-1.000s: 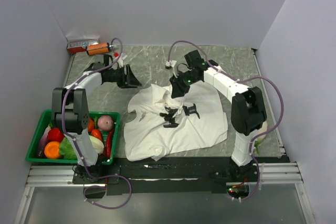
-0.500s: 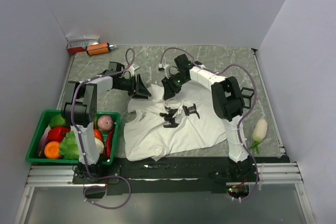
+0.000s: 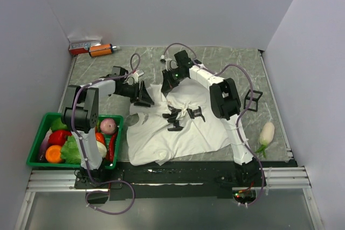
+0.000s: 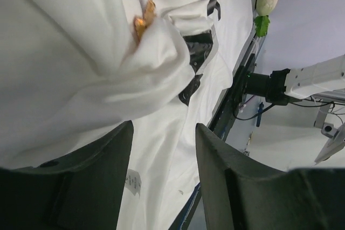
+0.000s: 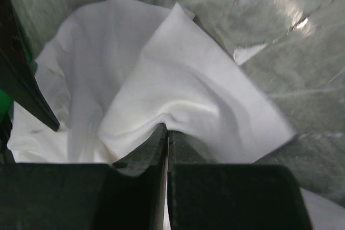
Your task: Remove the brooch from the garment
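1. Finds the right gripper (image 5: 167, 133) pinched fully shut on a raised fold of the large white short-sleeved cloth T-shirt (image 5: 135, 79) with black printed shapes, at the shirt's far edge.
2. Places that gripper further to the left and further back than a second ago, when it hung over the middle of the shirt; the right arm's elbow now folded in over the cloth.
3. Sees the left gripper (image 4: 161, 171) half open with nothing between its fingers, low over the shirt's far-left corner, nearer the cloth than a second ago; cannot tell whether touching.
4. Locates the tiny orange-red brooch (image 4: 144, 17) on a bunched ridge of the shirt, ahead of the left fingers, touched by neither gripper.
5. Uncovers a white aubergine-shaped vegetable with a green stem (image 3: 266, 133) on the grey marbled table (image 3: 237, 60), right of the shirt, hidden behind the right arm a second ago.
6. Leaves the green plastic basket (image 3: 35, 143) of vegetables unmoved.
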Motion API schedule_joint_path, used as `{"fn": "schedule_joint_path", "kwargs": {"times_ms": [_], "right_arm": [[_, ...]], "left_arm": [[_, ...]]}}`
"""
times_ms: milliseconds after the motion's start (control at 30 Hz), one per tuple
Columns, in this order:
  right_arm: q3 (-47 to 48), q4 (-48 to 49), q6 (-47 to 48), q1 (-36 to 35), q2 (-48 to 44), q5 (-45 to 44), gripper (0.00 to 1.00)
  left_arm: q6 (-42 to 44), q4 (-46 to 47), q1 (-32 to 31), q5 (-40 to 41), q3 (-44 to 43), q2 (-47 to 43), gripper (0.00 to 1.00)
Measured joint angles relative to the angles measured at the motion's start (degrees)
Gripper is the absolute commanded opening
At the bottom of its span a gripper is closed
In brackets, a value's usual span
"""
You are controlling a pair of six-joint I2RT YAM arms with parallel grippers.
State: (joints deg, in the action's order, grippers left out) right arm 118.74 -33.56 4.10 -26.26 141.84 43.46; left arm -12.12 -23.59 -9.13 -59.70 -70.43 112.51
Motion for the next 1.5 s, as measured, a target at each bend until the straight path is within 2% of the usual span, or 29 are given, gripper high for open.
{"fn": "schedule_joint_path", "kwargs": {"times_ms": [433,667,700,767,867,1033,1167,1333,1500], "right_arm": [[7.4,8.7,-5.1,3.5,0.1,-0.4,0.0],[10.8,12.4,-4.4,5.5,-0.2,-4.3,0.0],[10.8,12.6,-4.4,5.5,-0.3,-4.9,0.05],[10.8,12.8,-4.4,5.5,-0.4,-6.2,0.22],[10.1,12.7,-4.2,5.3,-0.7,-7.7,0.32],[3.4,10.2,-0.8,5.1,-5.0,-8.9,0.37],[-1.9,6.2,4.0,5.1,-9.4,-9.3,0.26],[-3.3,0.7,7.4,5.1,-10.9,-5.6,0.25],[-7.1,-2.8,7.5,5.0,-10.7,-3.5,0.32]], "left_arm": [[4.9,-4.0,0.0,3.0,-1.6,-0.8,0.55],[6.0,-6.3,-0.5,12.5,-1.9,-0.2,0.55],[6.2,-6.8,-0.5,14.3,-1.9,-0.2,0.55],[6.6,-7.3,-0.5,18.9,-1.9,-0.2,0.55],[6.8,-8.2,-0.4,23.9,-1.5,-0.8,0.56],[8.0,-9.3,0.5,32.0,1.4,-5.1,0.56],[8.8,-10.2,1.9,35.7,2.6,-6.8,0.56],[10.0,-11.7,2.2,32.0,-0.9,-6.6,0.56],[10.0,-11.0,1.0,23.8,-10.6,-3.1,0.55]]}}
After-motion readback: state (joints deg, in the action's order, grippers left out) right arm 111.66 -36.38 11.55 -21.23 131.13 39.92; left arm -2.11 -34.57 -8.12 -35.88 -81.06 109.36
